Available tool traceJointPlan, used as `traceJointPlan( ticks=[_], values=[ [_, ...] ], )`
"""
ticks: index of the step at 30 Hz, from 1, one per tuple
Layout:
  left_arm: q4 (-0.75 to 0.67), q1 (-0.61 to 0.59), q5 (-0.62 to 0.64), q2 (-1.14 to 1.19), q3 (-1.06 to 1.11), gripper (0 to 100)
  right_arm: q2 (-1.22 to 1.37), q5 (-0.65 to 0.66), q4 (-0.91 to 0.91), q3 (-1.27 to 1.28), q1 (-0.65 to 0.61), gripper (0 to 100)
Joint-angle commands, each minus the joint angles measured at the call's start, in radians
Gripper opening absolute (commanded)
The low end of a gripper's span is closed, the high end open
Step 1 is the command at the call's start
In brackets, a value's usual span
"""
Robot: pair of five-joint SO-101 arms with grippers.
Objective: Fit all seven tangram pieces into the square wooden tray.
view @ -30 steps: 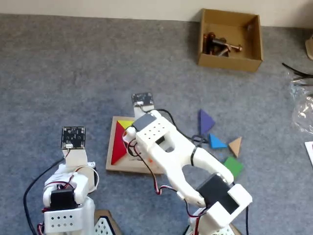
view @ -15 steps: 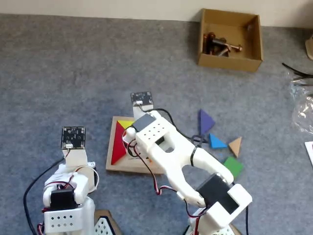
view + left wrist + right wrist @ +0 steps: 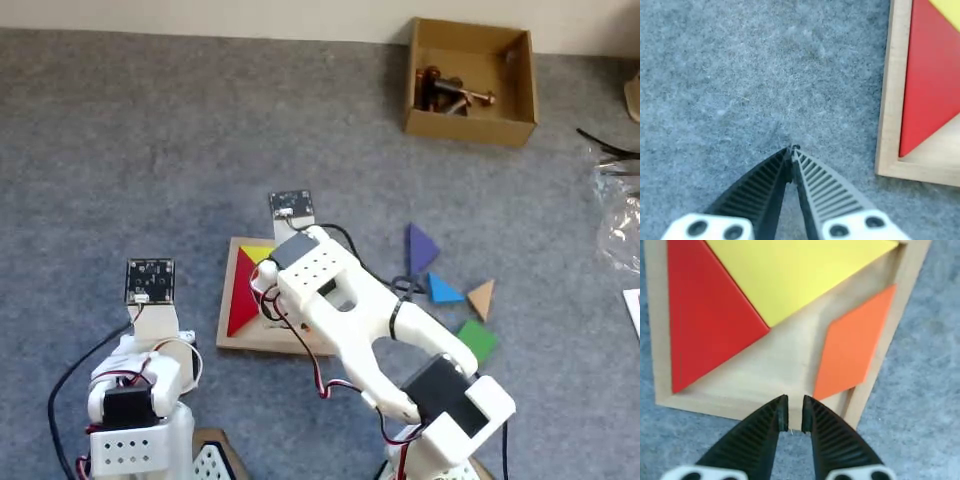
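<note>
Plainly, the tray (image 3: 785,365) lay on grey carpet (image 3: 150,150) beneath the right arm (image 3: 350,310), which hid most of it from above. Inside sat a red triangle (image 3: 705,320), a yellow triangle (image 3: 795,270) touching it edge to edge, and an orange parallelogram (image 3: 852,345) against the rim. The right gripper (image 3: 794,415) hung over the tray's rim, its fingers a sliver apart with nothing between them. The left gripper (image 3: 791,149) was pinched together and empty, over carpet just beside the tray. A purple triangle (image 3: 420,247), blue triangle (image 3: 441,290), tan triangle (image 3: 483,298) and green square (image 3: 478,340) lay loose beyond the arm, apart from the tray. A cardboard box (image 3: 470,120) of metal bits stood well off.
</note>
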Motion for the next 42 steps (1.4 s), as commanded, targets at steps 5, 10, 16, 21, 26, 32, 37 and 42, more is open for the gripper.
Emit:
traceJointPlan(
  ticks=[5, 10, 16, 21, 26, 32, 37, 42],
  values=[
    [0.008, -0.008, 0.002, 0.007, 0.021, 0, -0.062, 0.015, 0.007, 0.058, -0.005, 4.4],
    [0.008, -0.008, 0.002, 0.007, 0.021, 0, -0.061, 0.015, 0.001, 0.076, -0.005, 4.4],
    [0.008, -0.008, 0.002, 0.007, 0.021, 0, -0.047, 0.015, -0.05, 0.079, -0.002, 4.4],
    [0.008, -0.008, 0.002, 0.007, 0.021, 0, 0.005, 0.015, -0.091, 0.077, -0.002, 4.4],
    [0.008, -0.008, 0.002, 0.007, 0.021, 0, 0.021, 0.017, -0.093, 0.068, -0.002, 4.4],
    [0.008, -0.008, 0.002, 0.007, 0.021, 0, 0.021, 0.026, -0.093, 0.068, 0.045, 4.4],
    [0.008, -0.008, 0.002, 0.007, 0.021, 0, 0.021, 0.121, -0.125, 0.065, 0.082, 4.4],
    [0.008, -0.008, 0.002, 0.007, 0.021, 0, 0.022, 0.123, -0.159, 0.065, 0.084, 4.4]
  ],
)
